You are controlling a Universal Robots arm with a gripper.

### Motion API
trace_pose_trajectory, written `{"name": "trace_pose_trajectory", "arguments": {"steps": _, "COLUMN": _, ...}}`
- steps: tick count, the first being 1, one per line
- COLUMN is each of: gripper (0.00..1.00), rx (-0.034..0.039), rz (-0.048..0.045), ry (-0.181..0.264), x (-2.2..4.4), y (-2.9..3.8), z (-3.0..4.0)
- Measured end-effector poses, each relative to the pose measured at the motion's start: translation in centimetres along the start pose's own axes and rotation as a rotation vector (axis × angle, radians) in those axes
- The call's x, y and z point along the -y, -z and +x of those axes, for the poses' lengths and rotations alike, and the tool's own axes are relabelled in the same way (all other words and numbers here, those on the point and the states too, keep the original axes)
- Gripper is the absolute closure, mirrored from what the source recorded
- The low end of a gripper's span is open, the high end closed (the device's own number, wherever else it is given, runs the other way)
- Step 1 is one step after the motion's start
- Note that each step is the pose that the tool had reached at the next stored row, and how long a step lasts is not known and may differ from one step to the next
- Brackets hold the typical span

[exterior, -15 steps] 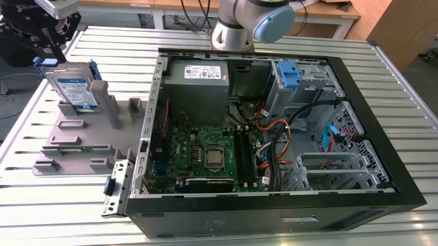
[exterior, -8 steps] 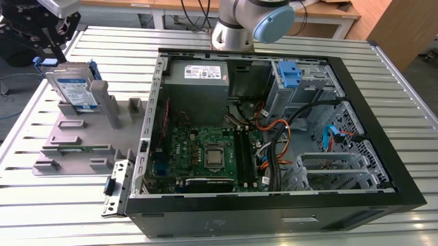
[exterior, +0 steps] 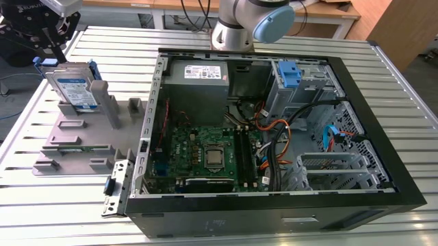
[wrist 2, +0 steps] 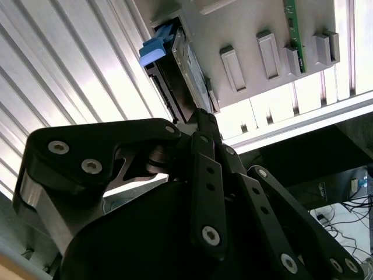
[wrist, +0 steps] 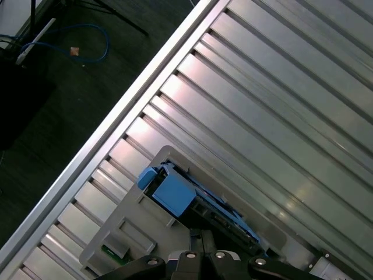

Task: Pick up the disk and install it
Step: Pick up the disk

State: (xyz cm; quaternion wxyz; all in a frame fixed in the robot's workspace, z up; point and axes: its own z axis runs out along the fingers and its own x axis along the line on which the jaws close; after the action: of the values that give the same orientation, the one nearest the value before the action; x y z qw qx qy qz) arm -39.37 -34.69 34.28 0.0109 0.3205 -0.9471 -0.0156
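My gripper [exterior: 58, 51] hung just over the upright disk [exterior: 74, 89]; ten o'clock from the case [exterior: 260, 207], exterior view. It was shut.

No text legible in any view except "ROBOTIQ" on the gripper, exterior view.
- disk [exterior: 63, 78], upper left of exterior view: white-and-blue label [exterior: 75, 95], print too small to read.
- power supply [exterior: 198, 97], upper centre: white sticker [exterior: 203, 72], print unreadable.
- computer case [exterior: 226, 207], bottom edge: small pale front sticker [exterior: 299, 220], unreadable.
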Motion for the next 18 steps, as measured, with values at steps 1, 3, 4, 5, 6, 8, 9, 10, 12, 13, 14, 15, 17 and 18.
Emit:
{"name": "trace_pose_trajectory", "arguments": {"steps": 1, "gripper": 0.89, "rx": -0.0001, "rz": 0.0, "ry": 0.0, "x": 0.0, "y": 0.0, "z": 0.0}}
{"name": "trace_pose_trajectory", "arguments": {"steps": 3, "gripper": 0.89, "rx": -0.0001, "rz": 0.0, "ry": 0.0, "x": 0.0, "y": 0.0, "z": 0.0}}
{"name": "trace_pose_trajectory", "arguments": {"steps": 4, "gripper": 0.89, "rx": -0.0001, "rz": 0.0, "ry": 0.001, "x": 0.0, "y": 0.0, "z": 0.0}}
{"name": "trace_pose_trajectory", "arguments": {"steps": 5, "gripper": 0.89, "rx": -0.0001, "rz": 0.0, "ry": 0.001, "x": 0.0, "y": 0.0, "z": 0.0}}
{"name": "trace_pose_trajectory", "arguments": {"steps": 6, "gripper": 0.89, "rx": -0.0001, "rz": 0.0, "ry": 0.001, "x": 0.0, "y": 0.0, "z": 0.0}}
{"name": "trace_pose_trajectory", "arguments": {"steps": 8, "gripper": 0.89, "rx": -0.0002, "rz": 0.0, "ry": 0.003, "x": 0.0, "y": 0.0, "z": 0.0}}
{"name": "trace_pose_trajectory", "arguments": {"steps": 9, "gripper": 0.89, "rx": -0.0002, "rz": 0.0, "ry": 0.004, "x": 0.0, "y": 0.0, "z": 0.0}}
{"name": "trace_pose_trajectory", "arguments": {"steps": 10, "gripper": 0.89, "rx": -0.0002, "rz": 0.0001, "ry": 0.006, "x": 0.0, "y": 0.0, "z": 0.0}}
{"name": "trace_pose_trajectory", "arguments": {"steps": 12, "gripper": 0.89, "rx": -0.0005, "rz": 0.0001, "ry": 0.013, "x": 0.0, "y": 0.0, "z": 0.0}}
{"name": "trace_pose_trajectory", "arguments": {"steps": 13, "gripper": 0.89, "rx": -0.0007, "rz": 0.0002, "ry": 0.018, "x": 0.0, "y": -0.01, "z": 0.0}}
{"name": "trace_pose_trajectory", "arguments": {"steps": 14, "gripper": 0.89, "rx": -0.001, "rz": 0.0003, "ry": 0.026, "x": 0.0, "y": -0.01, "z": 0.0}}
{"name": "trace_pose_trajectory", "arguments": {"steps": 15, "gripper": 0.89, "rx": -0.0014, "rz": 0.0004, "ry": 0.036, "x": 0.0, "y": -0.02, "z": 0.0}}
{"name": "trace_pose_trajectory", "arguments": {"steps": 17, "gripper": 0.89, "rx": -0.0022, "rz": 0.0006, "ry": 0.059, "x": -0.01, "y": -0.04, "z": -0.01}}
{"name": "trace_pose_trajectory", "arguments": {"steps": 18, "gripper": 0.89, "rx": -0.0026, "rz": 0.0008, "ry": 0.071, "x": -0.01, "y": -0.05, "z": -0.01}}
